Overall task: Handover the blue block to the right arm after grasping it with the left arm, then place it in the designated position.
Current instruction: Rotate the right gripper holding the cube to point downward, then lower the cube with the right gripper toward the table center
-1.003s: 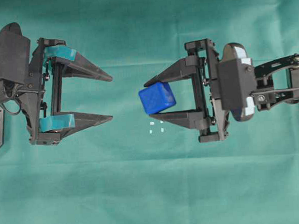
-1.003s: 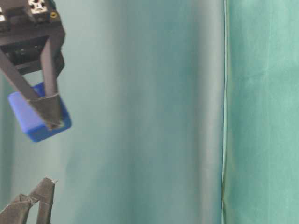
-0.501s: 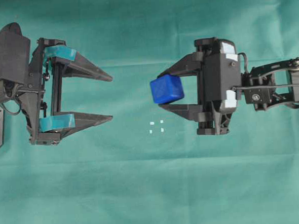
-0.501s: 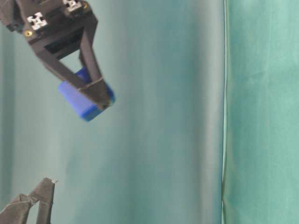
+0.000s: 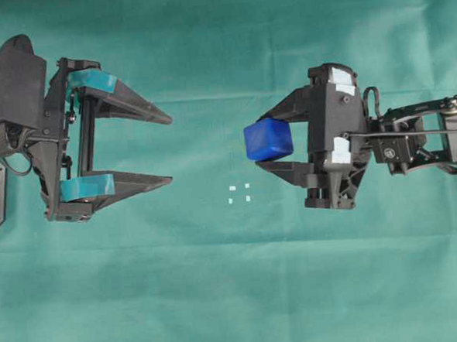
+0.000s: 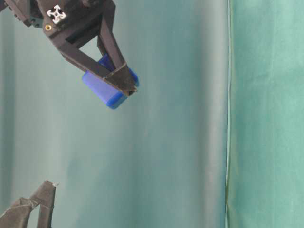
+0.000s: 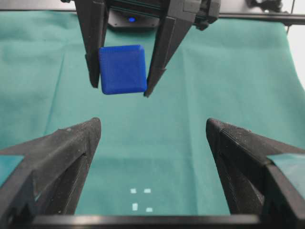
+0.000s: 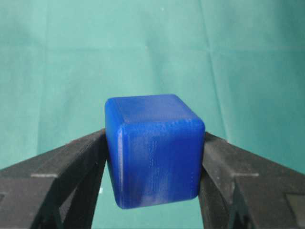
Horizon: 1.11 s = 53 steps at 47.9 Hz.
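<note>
pinching the blue block (image 5: 268,140) — right gripper (image 5: 262,143), white-patched; left gripper (image 5: 165,149) spread wide, teal-taped, holding nothing

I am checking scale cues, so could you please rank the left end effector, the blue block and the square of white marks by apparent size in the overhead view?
1. Left end effector, clearly largest.
2. Blue block; held above the cloth, nearer the camera, so it may look enlarged.
3. Square of white marks, smallest.

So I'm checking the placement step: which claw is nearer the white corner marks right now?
Right. The right claw, shut on the blue block, is above and right of the corner marks in the overhead view. The open left claw sits farther off, at left.
</note>
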### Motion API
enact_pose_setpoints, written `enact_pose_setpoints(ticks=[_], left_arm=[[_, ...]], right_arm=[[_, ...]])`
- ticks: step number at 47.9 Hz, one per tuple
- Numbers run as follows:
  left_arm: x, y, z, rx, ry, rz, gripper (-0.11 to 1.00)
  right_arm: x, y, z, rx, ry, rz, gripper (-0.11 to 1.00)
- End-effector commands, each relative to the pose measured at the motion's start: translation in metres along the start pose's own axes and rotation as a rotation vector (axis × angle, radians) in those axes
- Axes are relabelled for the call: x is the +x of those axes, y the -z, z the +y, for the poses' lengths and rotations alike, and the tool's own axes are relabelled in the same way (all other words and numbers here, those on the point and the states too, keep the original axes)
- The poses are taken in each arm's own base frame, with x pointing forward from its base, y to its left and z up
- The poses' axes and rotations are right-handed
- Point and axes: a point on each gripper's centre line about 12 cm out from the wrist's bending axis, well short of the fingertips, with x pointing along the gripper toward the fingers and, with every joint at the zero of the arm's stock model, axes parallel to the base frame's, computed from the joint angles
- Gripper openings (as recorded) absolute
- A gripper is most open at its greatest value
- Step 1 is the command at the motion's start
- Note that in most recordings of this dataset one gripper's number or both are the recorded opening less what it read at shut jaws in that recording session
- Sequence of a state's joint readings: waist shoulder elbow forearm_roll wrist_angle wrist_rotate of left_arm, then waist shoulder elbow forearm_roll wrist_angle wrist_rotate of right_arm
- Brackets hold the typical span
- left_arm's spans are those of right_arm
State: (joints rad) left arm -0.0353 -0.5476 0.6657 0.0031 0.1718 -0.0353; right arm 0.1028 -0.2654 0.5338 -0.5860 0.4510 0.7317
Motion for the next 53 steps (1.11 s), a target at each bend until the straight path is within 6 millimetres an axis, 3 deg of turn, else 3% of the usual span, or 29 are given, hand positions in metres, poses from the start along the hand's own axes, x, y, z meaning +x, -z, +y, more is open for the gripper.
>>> enact_pose_setpoints(ticks=[1,19,53], left_arm=[[-0.002,-0.007,-0.001,0.001,0.004,-0.024,1.0],[-0.002,-0.007,-0.001,-0.001,0.004,-0.024,1.0],[-0.002,-0.007,-0.001,-0.001,0.004,-0.024,1.0]], right_arm=[[-0.004,-0.006,0.001,0.004,-0.007,-0.018,0.57],[0.005,0.004,0.002,-0.002,0.0,0.017,0.57],[0.084,0.058,0.02,-0.031,-0.048,0.163,0.57]])
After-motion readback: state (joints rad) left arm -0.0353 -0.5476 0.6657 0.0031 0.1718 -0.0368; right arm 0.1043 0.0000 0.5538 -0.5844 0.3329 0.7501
